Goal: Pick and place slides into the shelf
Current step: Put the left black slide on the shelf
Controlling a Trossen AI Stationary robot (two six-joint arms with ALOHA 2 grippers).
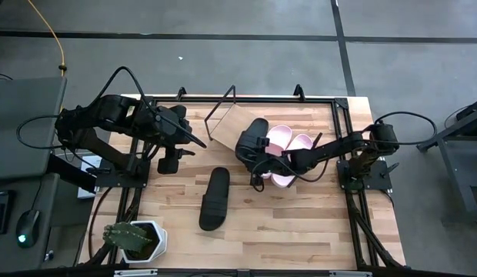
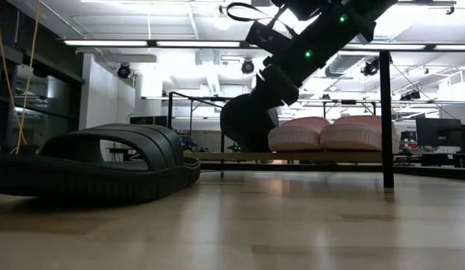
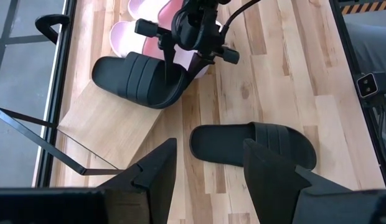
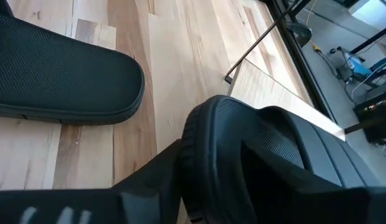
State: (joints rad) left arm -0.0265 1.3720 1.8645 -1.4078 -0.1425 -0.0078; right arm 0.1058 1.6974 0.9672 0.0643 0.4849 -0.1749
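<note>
One black slide (image 1: 252, 138) lies on the shelf's wooden board (image 1: 227, 131), next to two pink slides (image 1: 281, 138) that sit side by side on the same board. My right gripper (image 1: 261, 160) is at the black slide's near end with its fingers apart, one on each side of the rim. A second black slide (image 1: 214, 198) lies sole-down on the table, in front of the shelf. My left gripper (image 3: 211, 174) hangs open above the table's left part and holds nothing. My right gripper comes slanting down from the table's right side. Its fingers (image 3: 166, 62) stand on either side of the near end rim (image 4: 199, 130) of the black slide on the shelf. I cannot tell whether they touch the rim. The slide rests on the board.
The shelf's thin black wire end frame (image 1: 220, 108) stands at its left end. A white pot with a cactus (image 1: 135, 240) stands at the table's near left corner. Black rails (image 1: 342, 146) run along the table's sides. Bare wood lies to the right of the loose slide.
</note>
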